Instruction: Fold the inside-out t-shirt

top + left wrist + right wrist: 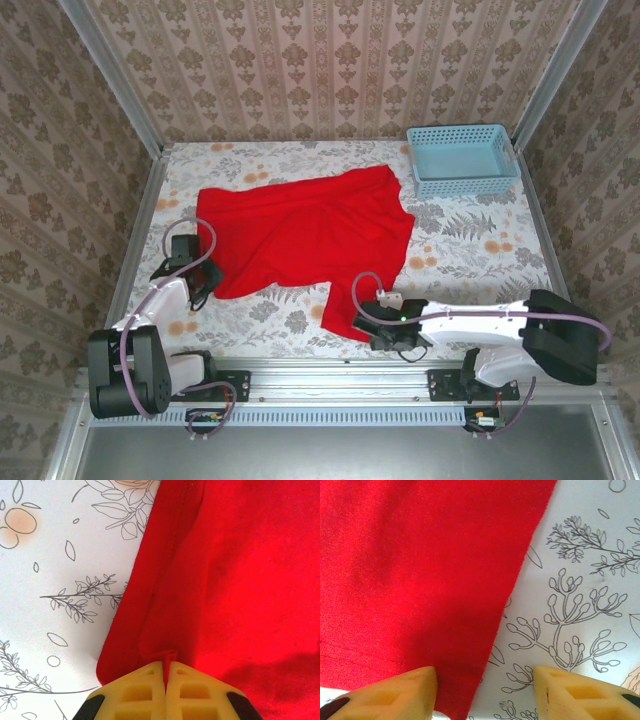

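Inside-out t-shirt (300, 235), plain red, left tool (165, 669) pinching edge, right tool (485, 682) parted

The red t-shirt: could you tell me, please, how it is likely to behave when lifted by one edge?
Probably floppy: the red t-shirt lies in soft wrinkles and folds, so it should drape and trail rather than hold shape. Likely light: the left tool pinches just a thin tuck of its edge.
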Controlling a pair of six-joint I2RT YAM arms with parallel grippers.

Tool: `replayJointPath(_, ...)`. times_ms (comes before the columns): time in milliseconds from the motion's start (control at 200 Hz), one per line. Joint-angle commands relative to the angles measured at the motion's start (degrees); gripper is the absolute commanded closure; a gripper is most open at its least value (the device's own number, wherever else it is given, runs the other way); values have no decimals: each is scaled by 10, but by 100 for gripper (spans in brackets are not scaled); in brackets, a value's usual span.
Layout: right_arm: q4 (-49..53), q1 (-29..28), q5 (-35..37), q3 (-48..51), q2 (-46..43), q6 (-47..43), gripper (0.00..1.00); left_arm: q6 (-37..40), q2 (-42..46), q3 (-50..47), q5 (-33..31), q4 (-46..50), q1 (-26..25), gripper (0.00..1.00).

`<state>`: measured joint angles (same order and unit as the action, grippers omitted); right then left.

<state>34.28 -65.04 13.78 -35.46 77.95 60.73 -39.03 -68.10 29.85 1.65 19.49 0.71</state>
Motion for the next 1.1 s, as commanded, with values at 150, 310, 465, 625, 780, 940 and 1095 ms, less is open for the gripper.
replayJointPath(150,-42,-24,2,-39,88,31,60,-4,22,-9,5,1,-6,100)
replayJointPath(310,-39,-24,18,-29,68,40,83,-6,47,-15,-2,14,-7,100)
replayJointPath(465,16,-24,58,-18,3,60,98,-23,78,-25,-17,37,-12,100)
replayJointPath(625,98,-22,113,-11,-82,78,100,-59,137,-48,-39,68,-24,100)
replayJointPath(780,140,-3,138,-11,-159,65,100,-90,201,-57,-50,107,-37,100)
replayJointPath(940,122,73,92,-53,-189,-41,100,-104,243,-43,-50,134,-41,100)
replayJointPath(1095,126,137,96,-140,-160,-135,100,-102,213,5,-66,138,-39,100)
